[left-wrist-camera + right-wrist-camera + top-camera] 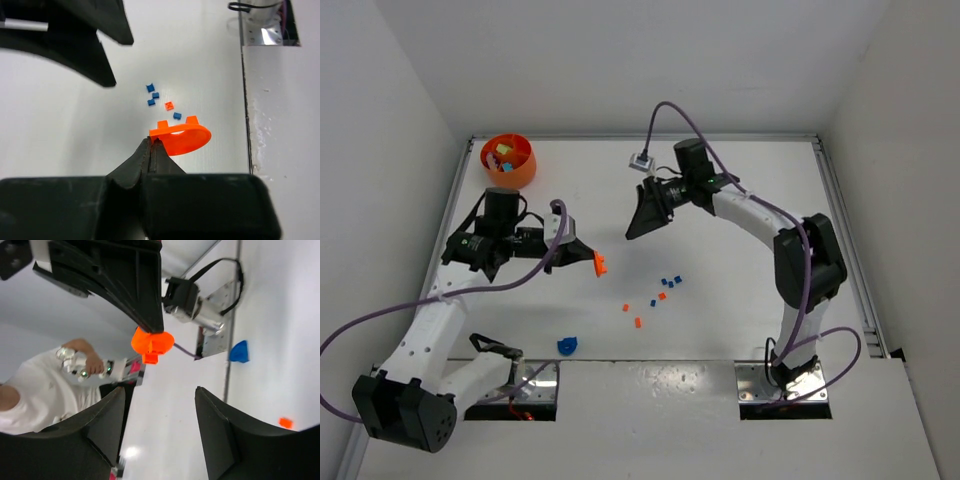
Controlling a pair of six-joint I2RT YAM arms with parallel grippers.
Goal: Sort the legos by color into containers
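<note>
Since the orange rounded piece (182, 140) is pinched by one edge at the very tips of the closed jaws of the left arm (430, 330), most of its flat body hangs out beyond them, clear above the bench (740, 320). Its two small tabs point away from the wrist. Seen from above, those jaws point toward the middle of the bench, while the orange bowl (525, 172) sits near the far left corner, behind and to the side of the wrist. By my reading, the carry turns on swinging the tips back round toward that corner, and the left arm is much the nearer to the bowl. The jaws of the right arm (750, 215) stand apart and hold nothing. They face the held piece from the far side, near it but not touching. A few coloured pieces lie in the bowl, though its dividers are too small to make out. Below, small blue bits (670, 283) and orange bits (638, 322) lie scattered mid-bench, and a larger blue piece (567, 346) sits nearer the arm bases.
</note>
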